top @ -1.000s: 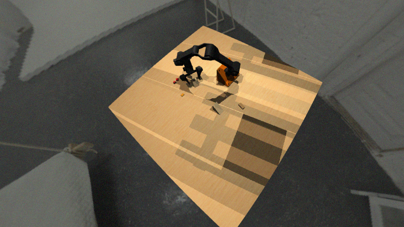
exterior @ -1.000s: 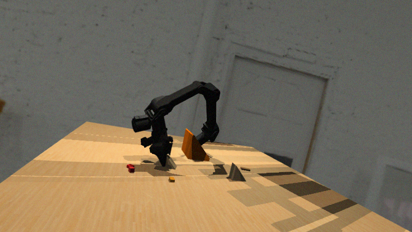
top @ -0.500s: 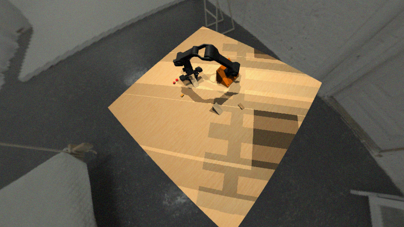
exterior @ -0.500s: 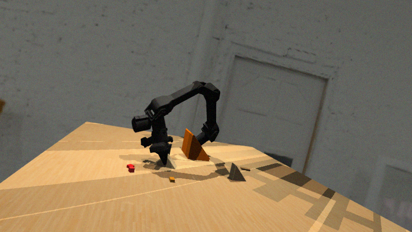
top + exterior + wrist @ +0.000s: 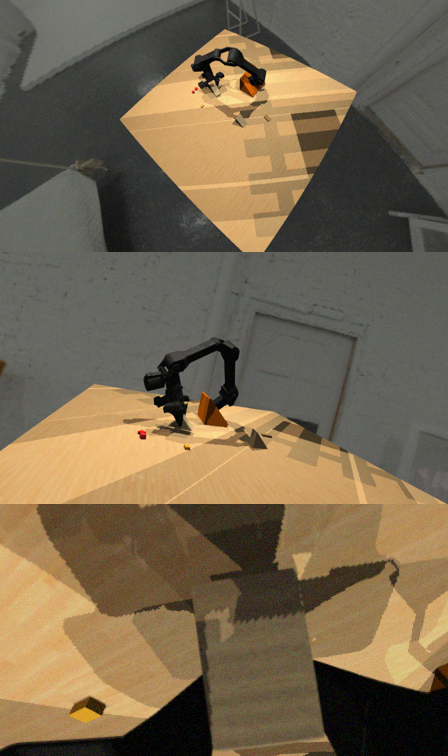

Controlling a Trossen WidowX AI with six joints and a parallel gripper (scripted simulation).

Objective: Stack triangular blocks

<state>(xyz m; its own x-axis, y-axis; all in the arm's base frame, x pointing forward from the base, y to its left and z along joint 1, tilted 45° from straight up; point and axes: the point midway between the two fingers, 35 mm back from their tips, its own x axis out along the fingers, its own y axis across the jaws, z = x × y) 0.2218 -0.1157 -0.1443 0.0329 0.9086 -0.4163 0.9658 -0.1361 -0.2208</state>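
My gripper (image 5: 213, 87) (image 5: 181, 422) is shut on one grey triangular block (image 5: 215, 90) (image 5: 186, 424) (image 5: 260, 679), with a black finger on each side of it in the wrist view. The held block is at or very near the table surface; whether it touches the table cannot be told. The other grey triangular block (image 5: 241, 120) (image 5: 257, 440) stands apart on the table, toward the lower right in the top view, with a sloped face showing. The fingertips are partly hidden behind the held block in the wrist view.
An orange wedge-shaped body (image 5: 250, 85) (image 5: 211, 411) stands beside the arm's base. Two small red pieces (image 5: 194, 90) (image 5: 142, 434) and a small yellow piece (image 5: 202, 106) (image 5: 187, 446) (image 5: 87, 710) lie near the gripper. A small brown piece (image 5: 267, 118) (image 5: 266, 435) lies beyond the free block.
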